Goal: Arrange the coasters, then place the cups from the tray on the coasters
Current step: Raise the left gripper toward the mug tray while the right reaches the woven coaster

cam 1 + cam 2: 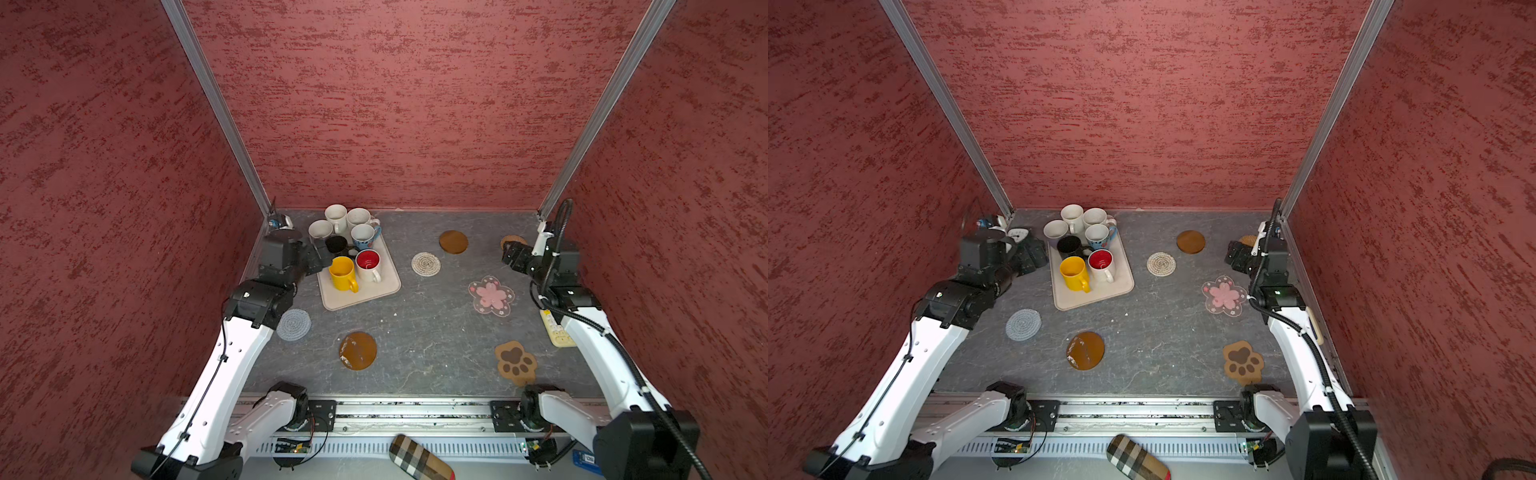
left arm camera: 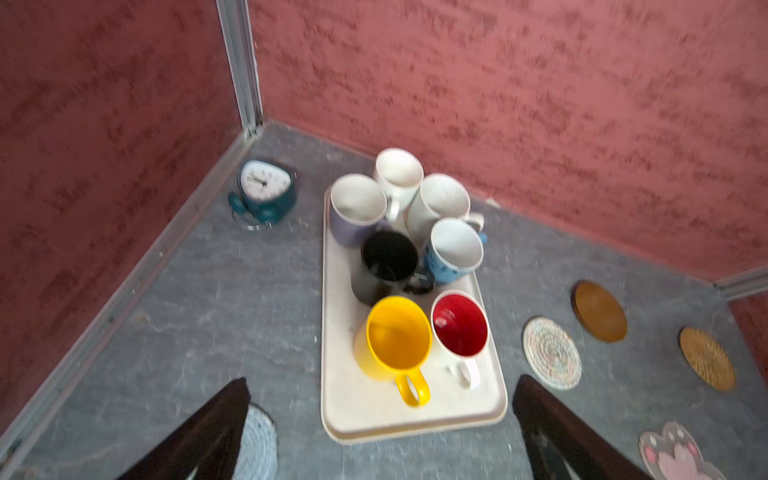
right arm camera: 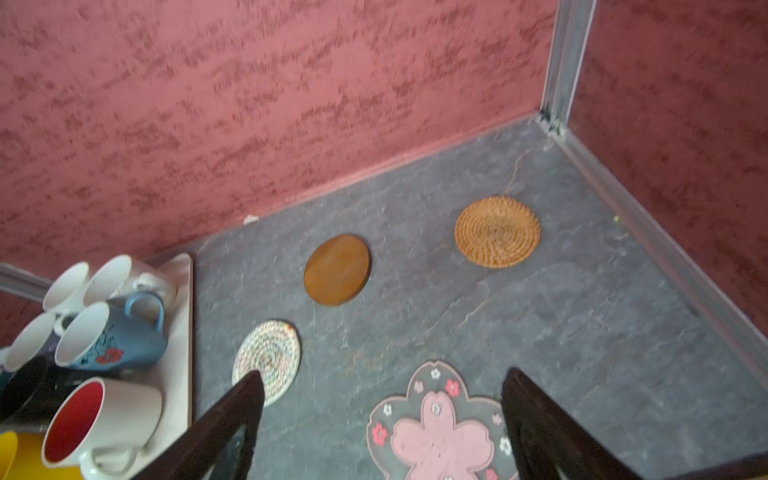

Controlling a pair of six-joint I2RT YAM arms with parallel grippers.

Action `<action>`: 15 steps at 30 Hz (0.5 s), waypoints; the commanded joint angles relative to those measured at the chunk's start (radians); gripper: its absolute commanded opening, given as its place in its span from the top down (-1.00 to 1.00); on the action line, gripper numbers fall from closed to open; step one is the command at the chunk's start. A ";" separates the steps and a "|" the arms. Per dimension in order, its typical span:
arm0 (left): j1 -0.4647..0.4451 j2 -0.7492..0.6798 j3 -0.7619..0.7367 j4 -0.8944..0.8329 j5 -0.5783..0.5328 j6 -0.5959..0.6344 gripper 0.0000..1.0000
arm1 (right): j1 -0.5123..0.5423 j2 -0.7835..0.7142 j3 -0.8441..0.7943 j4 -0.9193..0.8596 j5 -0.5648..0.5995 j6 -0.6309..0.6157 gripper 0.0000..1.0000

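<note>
As the coasters (image 1: 426, 264) lay scattered over the tabletop (image 1: 415, 332) with the cups (image 1: 343, 272) all on the tray (image 1: 365, 297), spacing them probably came first; thin mats want a low edge pinch; the left tool (image 2: 382, 380) gaped empty beside the tray; the right tool (image 3: 382, 374), also apart and empty, hung near the rattan coaster (image 3: 497, 231).

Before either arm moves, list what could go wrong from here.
The tray is crowded: reaching for the black mug would likely knock its close neighbours. The grey-blue coaster lies just beside the left arm; a low sweep could drag it. The rattan coaster lies flat; a pinch may slip off.
</note>
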 commanded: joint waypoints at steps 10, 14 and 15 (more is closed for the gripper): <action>-0.237 0.226 0.059 -0.033 -0.150 -0.125 -0.99 | 0.177 0.266 0.135 -0.033 -0.056 0.014 -0.55; -0.244 0.188 -0.044 0.086 -0.124 -0.099 -0.99 | 0.243 0.413 0.210 -0.021 -0.023 -0.015 -0.29; -0.244 0.179 -0.061 0.091 -0.121 -0.108 -0.99 | 0.255 0.450 0.236 -0.026 -0.023 -0.020 -0.19</action>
